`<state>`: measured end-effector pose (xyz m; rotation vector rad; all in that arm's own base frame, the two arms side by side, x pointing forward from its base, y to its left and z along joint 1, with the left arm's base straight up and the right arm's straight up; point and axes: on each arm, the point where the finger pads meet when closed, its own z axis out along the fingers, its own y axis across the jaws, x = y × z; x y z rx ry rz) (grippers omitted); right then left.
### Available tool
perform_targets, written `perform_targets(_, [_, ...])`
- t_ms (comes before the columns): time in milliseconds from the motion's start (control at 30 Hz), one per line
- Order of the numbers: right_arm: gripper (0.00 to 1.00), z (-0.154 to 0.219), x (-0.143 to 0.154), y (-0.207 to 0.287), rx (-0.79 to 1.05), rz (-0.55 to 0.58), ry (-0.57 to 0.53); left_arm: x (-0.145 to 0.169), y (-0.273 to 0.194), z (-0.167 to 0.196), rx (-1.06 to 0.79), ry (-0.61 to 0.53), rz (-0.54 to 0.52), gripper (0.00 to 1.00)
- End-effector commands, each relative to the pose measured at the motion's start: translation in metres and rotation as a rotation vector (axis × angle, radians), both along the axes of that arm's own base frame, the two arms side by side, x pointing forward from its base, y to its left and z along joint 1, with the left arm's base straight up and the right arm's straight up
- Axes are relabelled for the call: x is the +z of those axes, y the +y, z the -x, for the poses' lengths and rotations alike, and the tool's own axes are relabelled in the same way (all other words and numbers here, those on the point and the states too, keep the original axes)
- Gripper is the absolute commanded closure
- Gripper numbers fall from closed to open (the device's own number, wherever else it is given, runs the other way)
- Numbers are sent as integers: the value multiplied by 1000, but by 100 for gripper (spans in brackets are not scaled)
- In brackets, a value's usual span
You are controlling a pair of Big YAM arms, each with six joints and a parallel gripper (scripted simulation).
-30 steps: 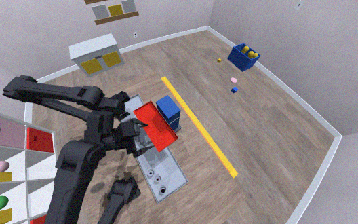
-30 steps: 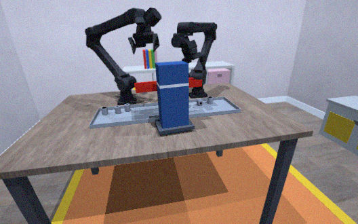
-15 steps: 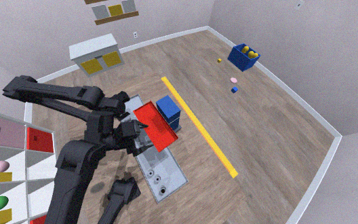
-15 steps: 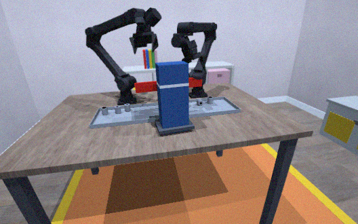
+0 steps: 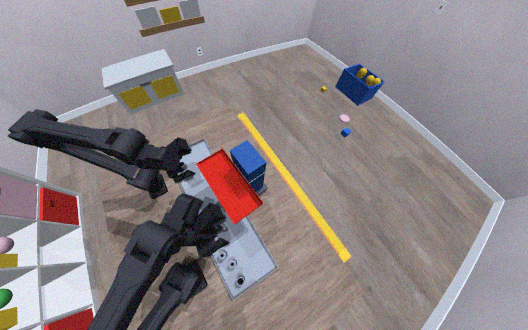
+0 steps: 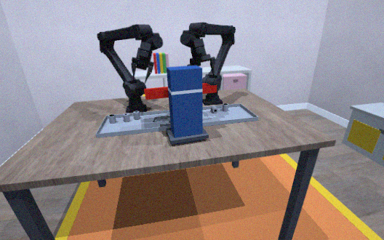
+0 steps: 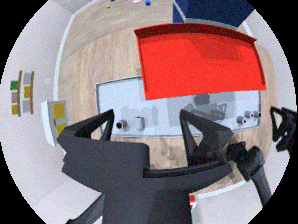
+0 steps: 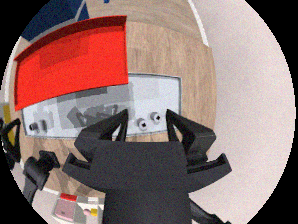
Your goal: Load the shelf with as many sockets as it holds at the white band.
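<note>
Post stands by the exterior-side edge of your tabletop. Three upright sockets sit inward, toward its right-arm-side edge, below your nearer right claw, fingers apart, nothing held. Left claw wide.

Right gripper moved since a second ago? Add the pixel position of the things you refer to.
Yes. In the exterior view the right gripper (image 5: 224,236) (image 6: 140,81) (image 8: 147,112) is now lower and farther out sideways from the blue post (image 5: 248,157) (image 6: 187,116) (image 7: 215,11) (image 8: 50,20).
</note>
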<state>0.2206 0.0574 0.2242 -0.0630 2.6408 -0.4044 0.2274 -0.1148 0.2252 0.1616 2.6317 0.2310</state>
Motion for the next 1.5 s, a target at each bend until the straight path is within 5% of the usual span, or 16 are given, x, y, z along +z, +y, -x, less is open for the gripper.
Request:
perform_targets(0, [44,12,-22,-24,167,28,110,40,-53,-25,-186,-134,136,0])
perform_targets(467, [44,33,-86,-43,310,-62,231,24,-143,28,-683,-256,338,0])
perform_targets(900, [44,66,-148,-50,474,-190,280,27,-205,114,-1170,-419,545,0])
perform_targets(1467, [44,65,-148,-50,497,-229,253,41,-214,125,-1207,-445,607,0])
